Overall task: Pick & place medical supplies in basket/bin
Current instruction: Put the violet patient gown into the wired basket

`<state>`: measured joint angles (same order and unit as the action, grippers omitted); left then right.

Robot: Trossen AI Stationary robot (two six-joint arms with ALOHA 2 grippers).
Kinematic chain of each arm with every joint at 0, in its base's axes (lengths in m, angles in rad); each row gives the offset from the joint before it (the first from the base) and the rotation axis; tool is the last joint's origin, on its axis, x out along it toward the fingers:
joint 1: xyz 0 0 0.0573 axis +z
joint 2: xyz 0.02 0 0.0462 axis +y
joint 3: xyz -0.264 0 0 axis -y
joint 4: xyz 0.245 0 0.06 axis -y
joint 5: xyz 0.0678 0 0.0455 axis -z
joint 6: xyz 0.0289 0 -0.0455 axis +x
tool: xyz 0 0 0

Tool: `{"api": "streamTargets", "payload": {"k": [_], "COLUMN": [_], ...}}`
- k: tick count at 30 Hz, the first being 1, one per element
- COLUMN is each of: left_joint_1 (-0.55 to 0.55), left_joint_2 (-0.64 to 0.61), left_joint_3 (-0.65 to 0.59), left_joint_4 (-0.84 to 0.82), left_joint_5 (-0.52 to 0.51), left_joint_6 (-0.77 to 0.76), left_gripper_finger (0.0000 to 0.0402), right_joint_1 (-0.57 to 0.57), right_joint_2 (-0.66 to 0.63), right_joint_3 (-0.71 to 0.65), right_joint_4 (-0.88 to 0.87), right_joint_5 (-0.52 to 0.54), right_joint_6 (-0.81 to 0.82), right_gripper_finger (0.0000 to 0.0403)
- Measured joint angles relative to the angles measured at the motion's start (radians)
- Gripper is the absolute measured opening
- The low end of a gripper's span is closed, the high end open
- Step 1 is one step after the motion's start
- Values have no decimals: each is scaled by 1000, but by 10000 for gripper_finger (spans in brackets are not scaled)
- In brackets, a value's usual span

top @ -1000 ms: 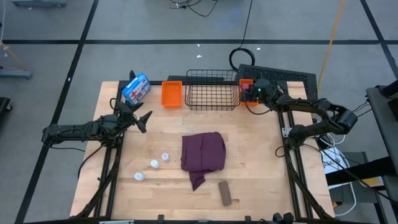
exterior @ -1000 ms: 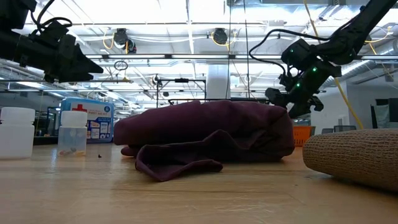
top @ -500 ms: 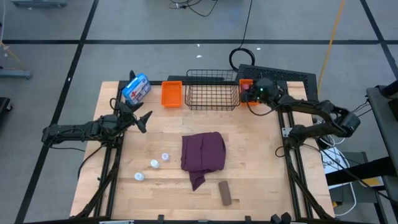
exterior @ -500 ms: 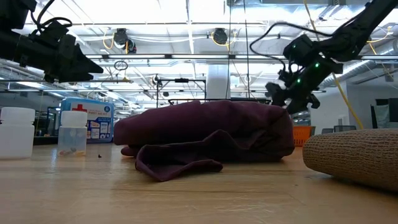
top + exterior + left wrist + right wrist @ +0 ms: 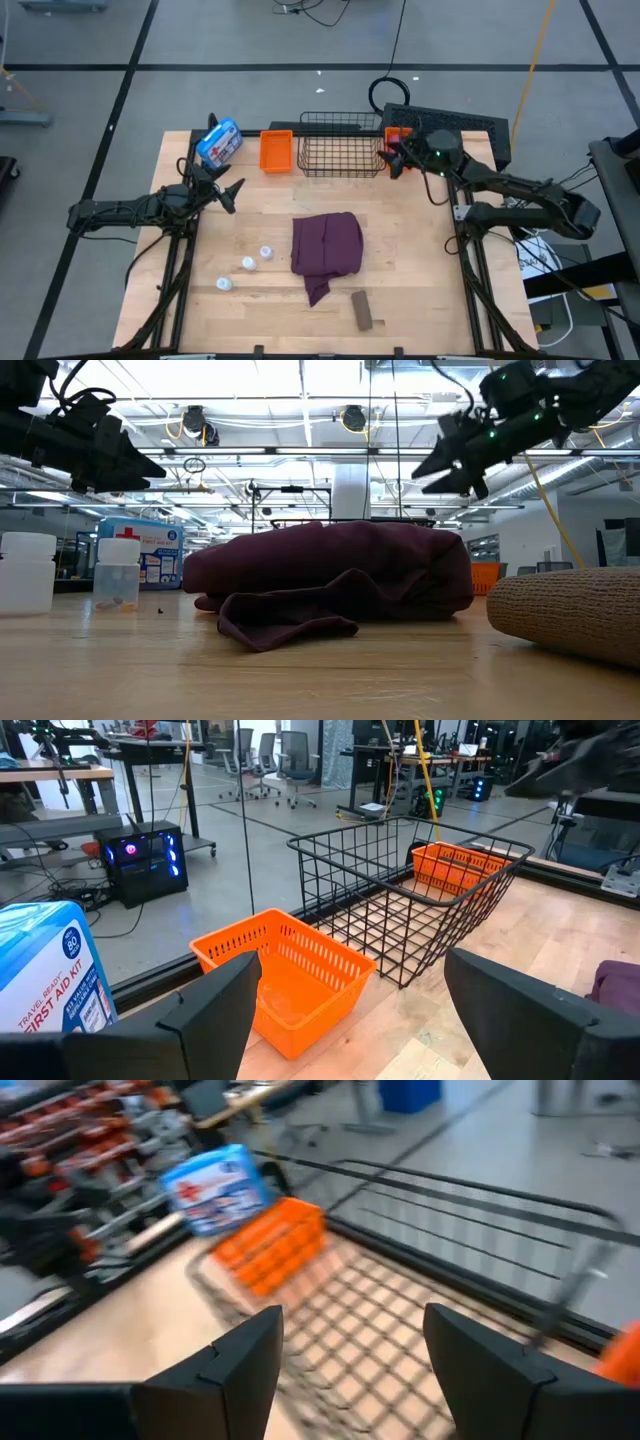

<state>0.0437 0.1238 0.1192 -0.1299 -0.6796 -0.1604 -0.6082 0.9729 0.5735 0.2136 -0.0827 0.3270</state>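
The maroon folded cloth (image 5: 325, 245) (image 5: 330, 580) lies flat mid-table. Three white vials (image 5: 247, 263) (image 5: 118, 572) stand to its left, and a brown roll (image 5: 363, 310) (image 5: 570, 610) lies near the table's near edge. A pink roll shows in the right orange bin, but no black roll shows. The black wire basket (image 5: 342, 145) (image 5: 400, 1330) stands at the far edge between two orange bins (image 5: 276, 150) (image 5: 397, 133). My right gripper (image 5: 388, 160) (image 5: 425, 472) (image 5: 352, 1320) hovers open and empty at the basket's right end. My left gripper (image 5: 232, 192) (image 5: 352, 960) waits open above the table's left part.
A blue-and-white first aid pouch (image 5: 218, 140) (image 5: 45, 970) stands at the far left corner beside the left orange bin. My right arm covers part of the right orange bin. Bare wood shows between the cloth and the basket, and to the cloth's right.
My right gripper has drawn back from over the right orange bin, moving up and toward the table's left and near side, and has tipped from pointing down to nearly level. It now faces across the wire basket. Nothing on the table has moved.
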Motion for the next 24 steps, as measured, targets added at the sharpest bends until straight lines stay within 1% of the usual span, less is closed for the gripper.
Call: {"api": "streamTargets", "payload": {"k": [7, 13, 16, 20, 24], "left_joint_1": [0, 0, 0, 0, 0], "left_joint_2": [0, 0, 0, 0, 0], "left_joint_3": [0, 0, 0, 0, 0], "left_joint_4": [0, 0, 0, 0, 0], "left_joint_5": [0, 0, 0, 0, 0], "left_joint_6": [0, 0, 0, 0, 0], "left_gripper_finger": [324, 324, 324, 324, 324], "right_joint_1": [176, 335, 416, 537, 671], "right_joint_2": [-18, 13, 49, 122, 208], "right_joint_3": [0, 0, 0, 0, 0], "right_joint_4": [-1, 5, 12, 91, 245], "right_joint_5": [1, 2, 2, 3, 2], "right_joint_6": [-2, 7, 31, 44, 2], "right_gripper_finger": [227, 228, 227, 226, 227]}}
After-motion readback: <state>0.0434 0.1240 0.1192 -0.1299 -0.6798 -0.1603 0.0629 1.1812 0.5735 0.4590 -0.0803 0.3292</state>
